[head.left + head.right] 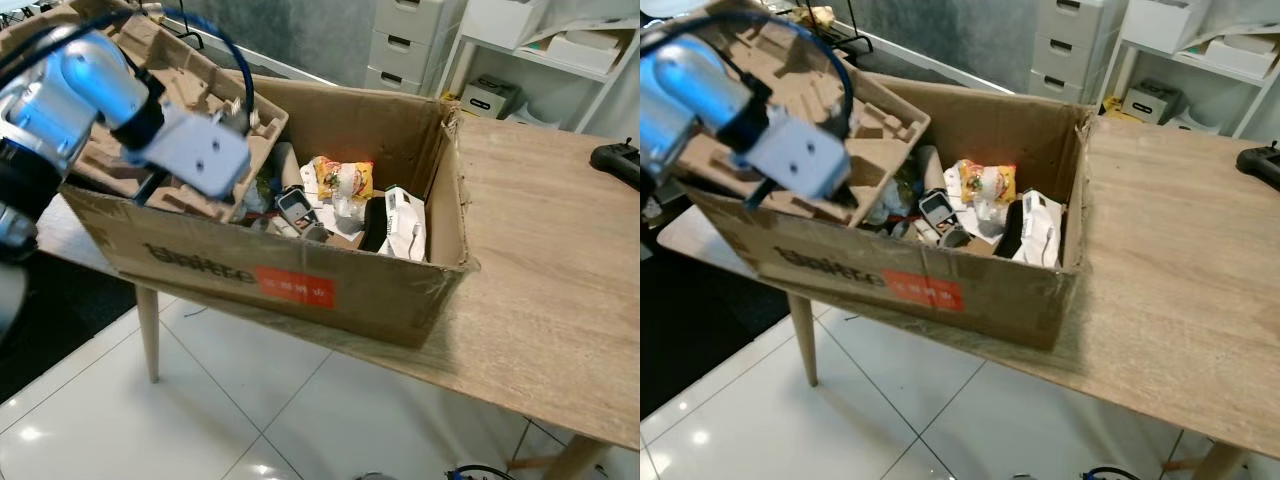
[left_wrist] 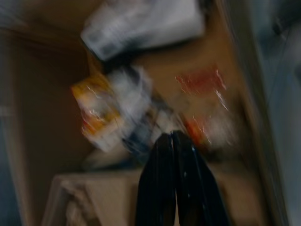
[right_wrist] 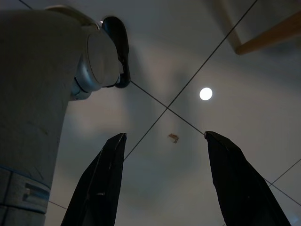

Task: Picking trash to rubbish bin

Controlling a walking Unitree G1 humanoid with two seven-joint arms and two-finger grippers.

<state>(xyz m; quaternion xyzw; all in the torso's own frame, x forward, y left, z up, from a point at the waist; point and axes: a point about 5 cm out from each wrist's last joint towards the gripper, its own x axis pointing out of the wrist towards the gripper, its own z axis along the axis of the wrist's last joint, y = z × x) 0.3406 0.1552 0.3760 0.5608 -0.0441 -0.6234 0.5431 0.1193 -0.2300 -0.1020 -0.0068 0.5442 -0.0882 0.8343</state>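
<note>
An open cardboard box (image 1: 300, 285) stands on the left end of a wooden table (image 1: 540, 260). Inside lie a yellow snack packet (image 1: 343, 177), white packaging (image 1: 405, 222), a small dark device (image 1: 295, 208) and other scraps. A moulded brown pulp tray (image 1: 170, 70) leans in the box's left end. My left arm (image 1: 190, 150) reaches over that end, and its gripper (image 2: 173, 136) is shut with nothing between the fingers, pointing down at the trash; its wrist view is blurred. My right gripper (image 3: 164, 135) hangs open above the tiled floor.
A black controller (image 1: 618, 160) lies at the table's far right edge. Grey drawers (image 1: 405, 40) and a white shelf unit (image 1: 560, 50) stand behind. A small scrap (image 3: 173, 137) lies on the floor tiles beside my leg (image 3: 42, 94).
</note>
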